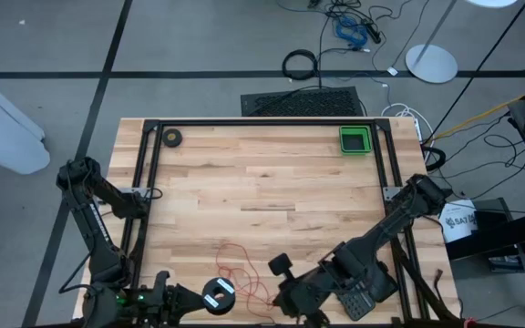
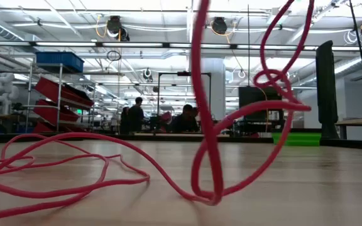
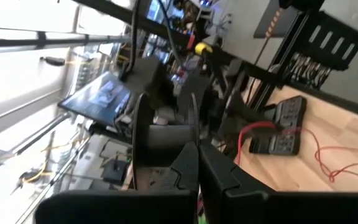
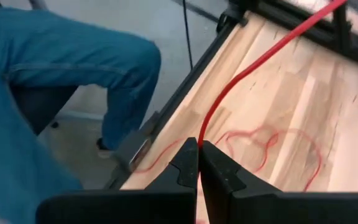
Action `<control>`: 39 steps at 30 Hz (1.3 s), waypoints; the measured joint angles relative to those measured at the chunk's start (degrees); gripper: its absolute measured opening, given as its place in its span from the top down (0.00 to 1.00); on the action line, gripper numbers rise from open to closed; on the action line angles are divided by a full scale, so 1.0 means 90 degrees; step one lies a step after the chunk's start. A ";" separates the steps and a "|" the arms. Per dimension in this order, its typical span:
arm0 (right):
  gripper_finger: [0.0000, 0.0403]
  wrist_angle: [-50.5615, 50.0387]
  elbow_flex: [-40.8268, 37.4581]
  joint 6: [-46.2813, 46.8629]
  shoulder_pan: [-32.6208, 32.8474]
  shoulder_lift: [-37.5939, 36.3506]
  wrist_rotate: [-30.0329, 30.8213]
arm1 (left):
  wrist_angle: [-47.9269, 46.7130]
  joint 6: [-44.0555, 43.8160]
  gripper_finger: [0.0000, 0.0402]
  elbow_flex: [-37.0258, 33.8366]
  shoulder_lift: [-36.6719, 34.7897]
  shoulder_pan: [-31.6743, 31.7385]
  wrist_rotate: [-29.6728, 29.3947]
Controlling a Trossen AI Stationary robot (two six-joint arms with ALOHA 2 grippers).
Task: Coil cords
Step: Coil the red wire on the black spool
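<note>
Red wire (image 1: 241, 264) lies loose in tangled loops on the near part of the desk (image 1: 262, 182), between the two arms. The right claw (image 4: 197, 152) has its fingers pressed together on one strand of it, which rises away from the tips. The left claw (image 3: 197, 163) is closed on a dark spool with a pale centre (image 1: 218, 293) at the near edge. Winding seems to be the step in hand: it would go best with light tension on the strand, fed steadily toward the spool so turns stack evenly and the loops do not knot. Seen from above, the loose wire sprawls with no clear long axis, trailing roughly left to right.
</note>
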 joint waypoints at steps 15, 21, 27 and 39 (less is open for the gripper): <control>1.00 -0.0580 0.0000 0.0283 0.0861 -0.0625 0.1452 | -0.0293 -0.0434 1.00 0.0000 0.0002 0.0014 -0.0070; 1.00 -0.0165 -0.0002 -0.0184 0.1016 -0.0637 0.1632 | -0.0294 -0.0620 1.00 0.0000 0.0002 0.0059 -0.0073; 1.00 0.0385 -0.0002 -0.0691 0.1011 -0.0635 0.1639 | -0.0310 -0.1409 1.00 0.0000 0.0002 0.0212 -0.0125; 1.00 0.0992 -0.0002 -0.1068 0.1046 -0.0630 0.1636 | -0.0807 -0.2871 1.00 0.0000 0.0002 0.0682 0.0188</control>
